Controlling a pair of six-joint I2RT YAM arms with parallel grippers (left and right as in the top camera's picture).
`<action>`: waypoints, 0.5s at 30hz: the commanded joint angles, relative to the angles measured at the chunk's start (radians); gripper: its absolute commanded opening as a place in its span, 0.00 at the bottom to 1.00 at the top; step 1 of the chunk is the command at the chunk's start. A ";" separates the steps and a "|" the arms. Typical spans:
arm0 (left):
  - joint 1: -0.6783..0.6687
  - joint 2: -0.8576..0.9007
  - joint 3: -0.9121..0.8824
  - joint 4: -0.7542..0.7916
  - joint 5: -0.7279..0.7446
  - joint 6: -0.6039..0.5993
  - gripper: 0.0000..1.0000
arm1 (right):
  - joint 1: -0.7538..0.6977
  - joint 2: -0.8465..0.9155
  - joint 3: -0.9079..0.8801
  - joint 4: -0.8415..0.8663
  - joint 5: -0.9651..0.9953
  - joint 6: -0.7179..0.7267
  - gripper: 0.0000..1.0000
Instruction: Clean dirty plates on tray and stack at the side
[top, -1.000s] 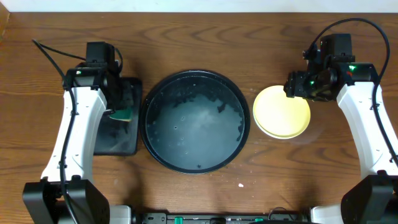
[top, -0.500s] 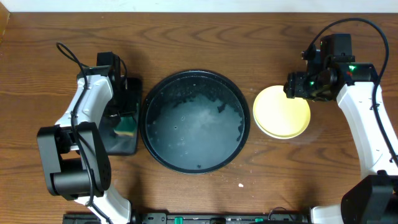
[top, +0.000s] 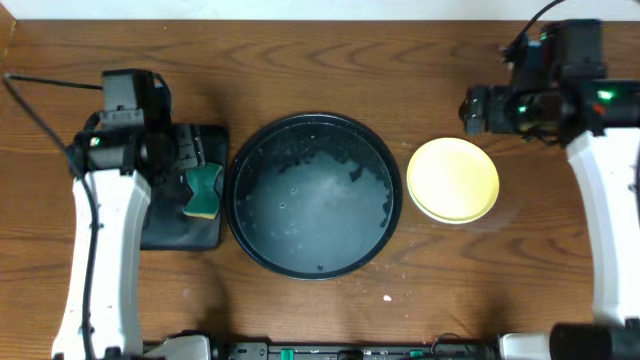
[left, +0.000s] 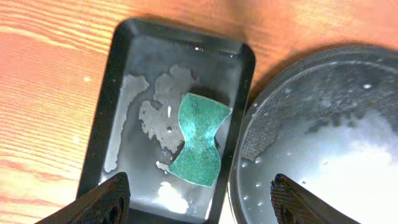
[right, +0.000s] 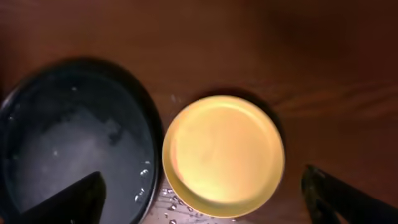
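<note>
In the right wrist view, the right gripper hangs released, its fingers spread wide at the bottom corners. The plates sit on the table straight ahead of it and between the finger lines, the yellow one on top. A round plate has no long axis, so the approach angle matters little. The round tray lies just beside the plates on the left, close to them but with a narrow gap. We cannot tell how many plates lie under the yellow one.

In the left wrist view, the left gripper is also spread and holds nothing. The teal sponge lies just ahead of it in the small tray, long axis along that tray's length. The fingers are cut off by the frame's lower edge.

From overhead, the round tray holds only foam and water, no plate. The plates rest at its right, near the right arm and well apart from the left. We judge the stacking done, though the lower plates are hidden. Neither gripper's jaws read clearly from above.
</note>
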 joint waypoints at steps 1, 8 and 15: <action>0.000 -0.013 0.013 -0.007 -0.005 -0.013 0.73 | 0.016 -0.124 0.078 -0.010 -0.055 -0.005 0.99; 0.000 -0.012 0.013 -0.007 -0.005 -0.013 0.73 | 0.015 -0.390 0.084 -0.013 -0.072 -0.005 0.99; 0.000 -0.012 0.013 -0.007 -0.005 -0.013 0.73 | 0.015 -0.569 0.084 -0.092 -0.001 -0.031 0.99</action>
